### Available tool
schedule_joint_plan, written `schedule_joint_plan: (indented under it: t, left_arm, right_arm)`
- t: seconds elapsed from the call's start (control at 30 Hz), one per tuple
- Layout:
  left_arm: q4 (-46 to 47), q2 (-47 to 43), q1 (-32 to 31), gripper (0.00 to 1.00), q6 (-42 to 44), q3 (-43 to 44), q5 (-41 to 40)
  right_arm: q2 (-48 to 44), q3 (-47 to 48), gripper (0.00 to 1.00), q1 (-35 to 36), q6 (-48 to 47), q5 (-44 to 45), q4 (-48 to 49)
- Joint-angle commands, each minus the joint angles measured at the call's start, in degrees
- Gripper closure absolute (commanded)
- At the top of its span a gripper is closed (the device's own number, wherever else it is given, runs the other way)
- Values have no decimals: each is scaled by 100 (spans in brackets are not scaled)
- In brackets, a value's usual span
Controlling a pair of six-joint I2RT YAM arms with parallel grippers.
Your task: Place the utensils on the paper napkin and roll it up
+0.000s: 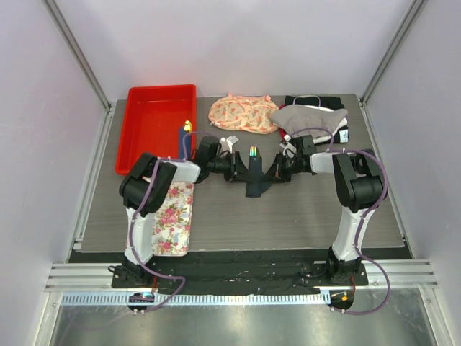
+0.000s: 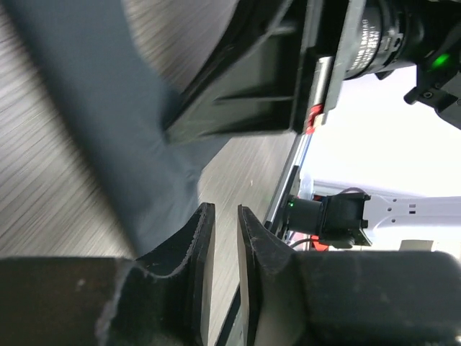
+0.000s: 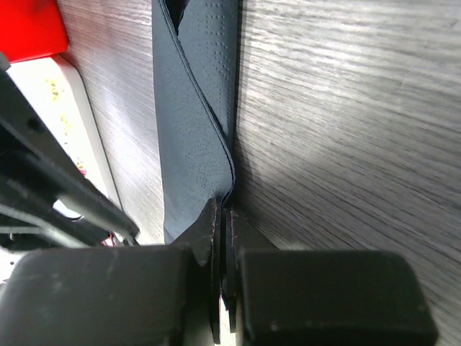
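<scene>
The paper napkin (image 1: 256, 182) is a dark, bunched, partly folded strip lying mid-table between both grippers. In the right wrist view the napkin (image 3: 194, 122) runs as a long folded band, and my right gripper (image 3: 222, 207) is shut on its near edge. My right gripper (image 1: 274, 171) sits at the napkin's right side. My left gripper (image 1: 239, 171) is at its left side. In the left wrist view my left gripper (image 2: 222, 210) has a narrow gap with only bare table showing through, and the napkin (image 2: 115, 137) lies beside it. The fork and knife are hidden.
A red bin (image 1: 155, 122) stands at the back left with a blue yellow-tipped stick (image 1: 185, 132) at its edge. A floral tray (image 1: 175, 220) lies front left. A floral cloth (image 1: 241, 114), a grey cloth (image 1: 310, 119) and a folded black cloth (image 1: 313, 101) lie at the back.
</scene>
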Motion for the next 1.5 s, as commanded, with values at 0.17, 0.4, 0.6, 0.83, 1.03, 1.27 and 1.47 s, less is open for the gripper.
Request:
schedule_joint_plan:
  t: [0.17, 0.4, 0.6, 0.83, 1.03, 1.27, 1.47]
  left_arm:
    - [-232, 834, -302, 85, 227, 404, -309]
    - [-1225, 1055, -320, 99, 992, 299, -555]
    - [-1771, 1028, -346, 100, 1476, 377, -591]
    - [-1841, 1028, -364, 100, 1599, 448, -555]
    - [-1859, 1002, -364, 100, 1669, 465, -547]
    - [-1859, 976, -364, 100, 1731, 483, -608]
    - [-1885, 976, -364, 100, 1731, 527, -652]
  right_arm:
    - [397, -322, 99, 2, -455, 1934, -790]
    - [-41, -322, 96, 2, -508, 1372, -860]
    - [-359, 117, 42, -139, -745, 1081, -887]
    - [167, 802, 36, -104, -763, 1125, -913]
    - [546, 944, 37, 125, -614, 1126, -861]
    - [809, 962, 39, 327, -570, 1661, -965]
    - [863, 883, 43, 687, -666, 2301, -1229]
